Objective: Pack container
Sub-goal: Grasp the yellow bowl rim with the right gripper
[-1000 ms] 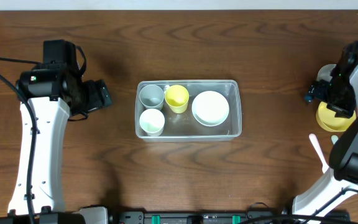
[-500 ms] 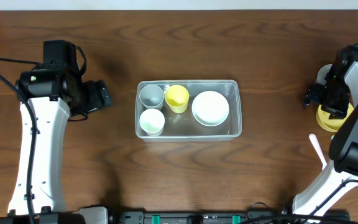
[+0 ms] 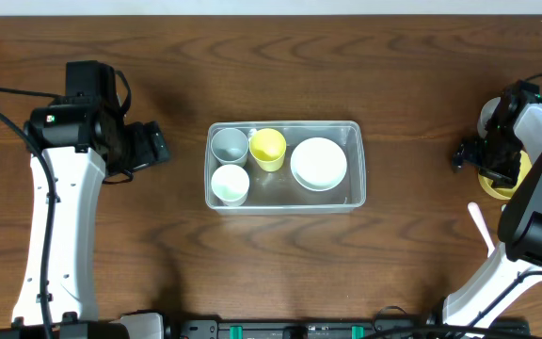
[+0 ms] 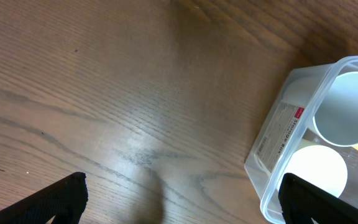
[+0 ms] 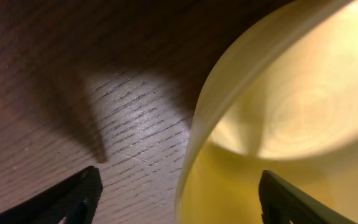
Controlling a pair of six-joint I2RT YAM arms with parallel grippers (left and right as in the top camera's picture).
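The container (image 3: 283, 126) is a clear rectangular bin at the table's centre. It holds a grey cup (image 3: 230, 144), a white cup (image 3: 230, 184), a yellow cup (image 3: 268, 148) and a white bowl (image 3: 319, 163). Its labelled end wall shows in the left wrist view (image 4: 277, 137). My left gripper (image 3: 154, 145) is open and empty over bare wood left of the container (image 4: 182, 199). My right gripper (image 3: 483, 165) is open at the far right, straddling the rim of a yellow bowl (image 3: 502, 188); the rim (image 5: 291, 112) lies between the fingers (image 5: 179, 193).
A white round item (image 3: 488, 114) stands just behind the yellow bowl, partly hidden by the right arm. A white spoon (image 3: 481, 226) lies in front of the bowl near the right arm's base. Dark wood table (image 3: 393, 75).
My right gripper has shifted slightly left and lower onto the yellow bowl's left rim. The left arm and the container's contents have not moved.
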